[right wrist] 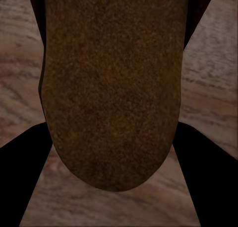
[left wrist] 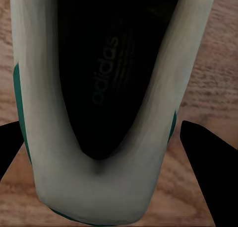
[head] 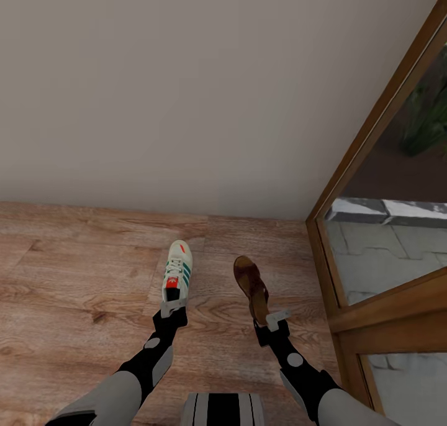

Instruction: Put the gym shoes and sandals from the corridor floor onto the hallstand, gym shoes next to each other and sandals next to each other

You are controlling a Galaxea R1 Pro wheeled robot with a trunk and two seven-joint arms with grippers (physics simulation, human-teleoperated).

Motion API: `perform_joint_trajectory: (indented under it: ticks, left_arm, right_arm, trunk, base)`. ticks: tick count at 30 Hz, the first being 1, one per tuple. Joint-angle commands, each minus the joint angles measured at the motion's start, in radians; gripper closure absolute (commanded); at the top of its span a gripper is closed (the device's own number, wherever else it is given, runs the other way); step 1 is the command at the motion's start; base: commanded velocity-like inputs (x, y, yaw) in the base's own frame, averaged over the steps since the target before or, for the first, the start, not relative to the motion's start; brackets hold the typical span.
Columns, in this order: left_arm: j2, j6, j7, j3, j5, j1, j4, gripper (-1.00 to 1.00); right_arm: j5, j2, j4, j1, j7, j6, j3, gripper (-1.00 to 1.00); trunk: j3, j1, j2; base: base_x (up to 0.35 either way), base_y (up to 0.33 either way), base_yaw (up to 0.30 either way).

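Observation:
One white gym shoe (head: 177, 273) with teal stripes and a red tongue tag points toward the wall, and my left gripper (head: 172, 311) is shut on its heel. In the left wrist view the shoe's heel (left wrist: 54, 152) and dark inside sit between the two black fingers (left wrist: 210, 160). One brown sandal (head: 251, 286) hangs upright over the wood-plank floor (head: 74, 289), its heel end held by my right gripper (head: 271, 321). The sandal's brown sole (right wrist: 111, 88) lies between that gripper's fingers (right wrist: 22, 157). The other shoe, the other sandal and the hallstand are out of view.
A plain beige wall (head: 186, 90) stands straight ahead. A wood-framed glass door (head: 347, 184) runs along the right, close to my right arm. My own base (head: 223, 408) shows at the bottom edge. Open floor stretches to the left.

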Motion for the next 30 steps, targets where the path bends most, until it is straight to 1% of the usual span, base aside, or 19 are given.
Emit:
perform_joint_trajectory:
  ticks: [1,19,30]
  left_arm:
    - [-0.001,-0.003,0.0,0.003,0.001,-0.001,0.001,1.0]
    - [-0.001,-0.004,0.0,0.002,0.001,-0.001,0.001,1.0]
    - [-0.001,-0.003,0.0,0.001,0.002,-0.001,0.001,1.0]
  right_arm:
    - [0.007,0.0,0.001,-0.001,-0.007,-0.009,0.003,1.0]
    - [0.006,0.0,0.003,-0.001,-0.007,-0.019,0.003,1.0]
    - [0.006,0.0,0.003,-0.001,-0.007,-0.02,0.003,1.0]
  trunk:
    - [-0.001,0.0,0.0]
    - [-0.001,0.0,0.0]
    - [-0.043,0.005,-0.003]
  base:
    - [0.0,0.0,0.0]
    - [0.0,0.0,0.0]
    - [0.0,0.0,0.0]
